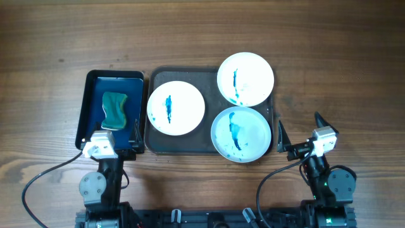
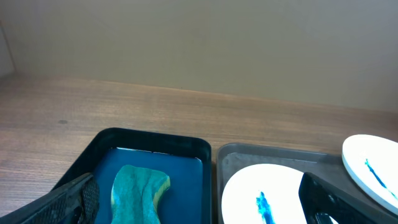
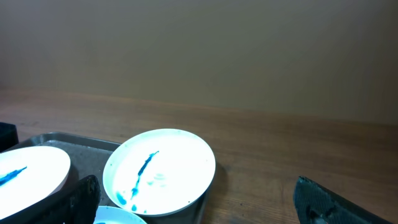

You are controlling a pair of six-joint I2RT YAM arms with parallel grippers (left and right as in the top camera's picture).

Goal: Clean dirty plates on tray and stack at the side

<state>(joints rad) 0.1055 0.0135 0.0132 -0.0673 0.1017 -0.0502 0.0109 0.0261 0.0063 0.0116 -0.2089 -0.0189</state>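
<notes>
Three round white plates streaked blue-teal lay on the large dark grey-brown rectangular tray on the wooden worktop. The left claw and the right claw hovered near its corners, fingers apart, empty.

There are three round white plates with blue streaks. There is one big dark grey tray with a raised rim and one smaller dark blue tray. There is one green-blue sponge. There are two black robot grippers and one brown wooden tabletop
</notes>
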